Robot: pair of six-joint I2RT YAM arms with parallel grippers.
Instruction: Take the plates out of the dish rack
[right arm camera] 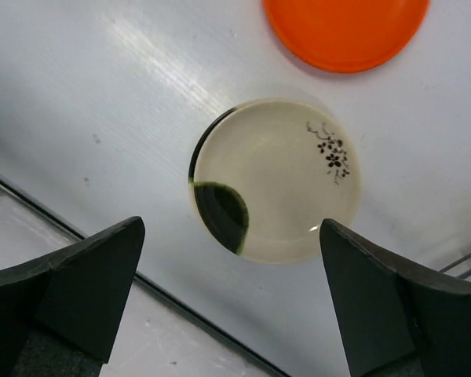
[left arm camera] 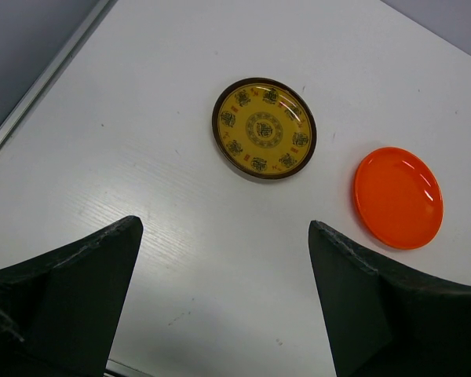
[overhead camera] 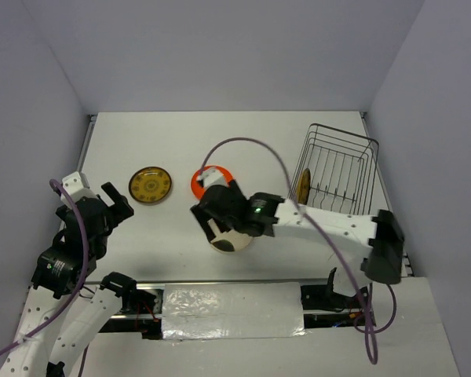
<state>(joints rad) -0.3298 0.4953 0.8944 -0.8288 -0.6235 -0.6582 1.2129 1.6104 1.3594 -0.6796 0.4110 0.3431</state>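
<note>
On the near surface point(right arm camera: 102, 94), the cream plate point(right arm camera: 275, 181) lies flat, unloaded. The right claw point(right arm camera: 231, 228) hangs spread above it, gripping nothing.

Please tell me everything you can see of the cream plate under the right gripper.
The cream plate is small, round and shallow, with a glossy, glazed-looking surface. It bears a dark patch at one side of the rim and a small dark flower sprig opposite. It lies flat, face up, on the white table near its front edge, close to the orange plate but apart from it. The open right gripper hangs above; neither finger touches it.
</note>
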